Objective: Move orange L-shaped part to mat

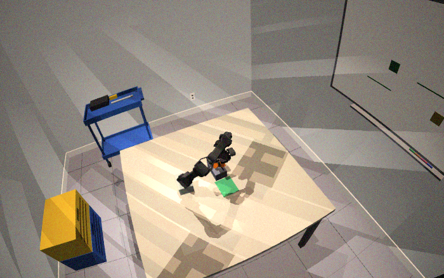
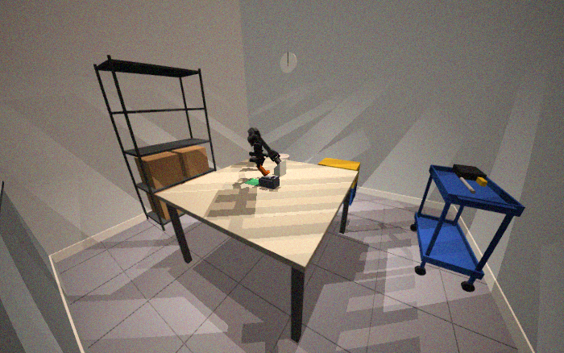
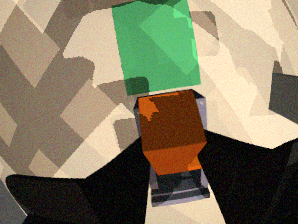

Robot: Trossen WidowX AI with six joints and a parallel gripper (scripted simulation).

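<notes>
The gripper is shut on the orange part, with one black finger on each side of it in the wrist view. The part is out of its pocket and hangs steeply tilted; in the exterior view its lower end is just above the tray. The grey tray stands under the part, which hides most of it in the wrist view. The green mat lies beside the tray, with nothing on it.
The arm's base stands on the wooden table, with a small dark grey block beside it. A blue cart and a black shelf rack stand off the table.
</notes>
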